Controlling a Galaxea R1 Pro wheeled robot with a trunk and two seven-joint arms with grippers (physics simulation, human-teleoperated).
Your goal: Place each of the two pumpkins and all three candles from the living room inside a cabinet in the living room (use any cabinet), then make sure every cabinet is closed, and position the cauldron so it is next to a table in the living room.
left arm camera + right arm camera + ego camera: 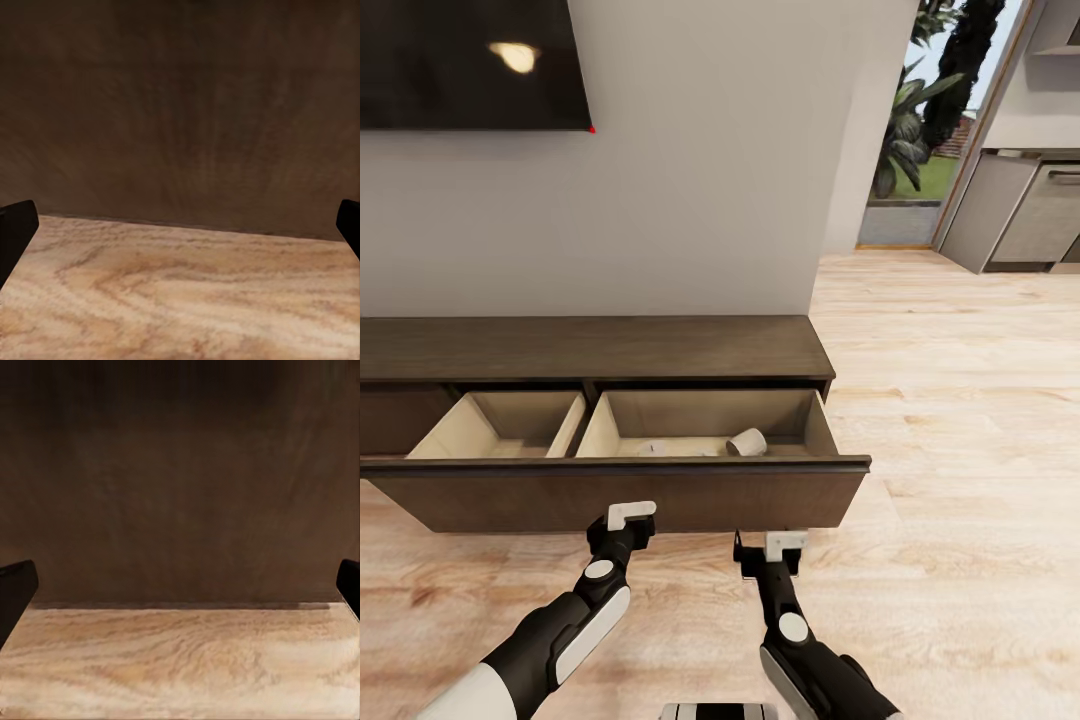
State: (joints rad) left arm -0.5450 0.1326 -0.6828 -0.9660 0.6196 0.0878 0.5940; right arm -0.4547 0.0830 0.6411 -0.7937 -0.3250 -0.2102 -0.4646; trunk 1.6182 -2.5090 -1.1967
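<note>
Dark-brown wood makes the cabinet (pixel 595 350), a long low unit that runs along the grey wall, with its long axis from left to right. I use this cabinet as the landmark. Above its left end a black screen (pixel 465 60) hangs on the wall.

One wide drawer (pixel 620 490) is pulled out of the cabinet toward the robot, and it has two pale compartments side by side. In the right compartment, near the drawer front, I count two candles. One candle (pixel 748 441) lies on its side, tilted, with its round open-looking end toward the left. The other candle (pixel 653 448) is left of it and mostly hidden behind the drawer front, so I cannot tell how it lies. A third one I cannot make out.

In front of the drawer, low and close to its front, are the two tools. The left tool (pixel 630 515) is below the middle of the drawer front. In the left wrist view its dark fingertips (pixel 16 229) stand far apart at both edges, so it is spread, with nothing between them. The right tool (pixel 785 547) is under the right part of the drawer front, also spread, its fingertips (pixel 16 592) wide apart, facing the dark wood.

Right of the cabinet, the light wooden floor (pixel 950 400) goes to a doorway with green plants (pixel 910 110) outside and grey kitchen units (pixel 1025 210).
</note>
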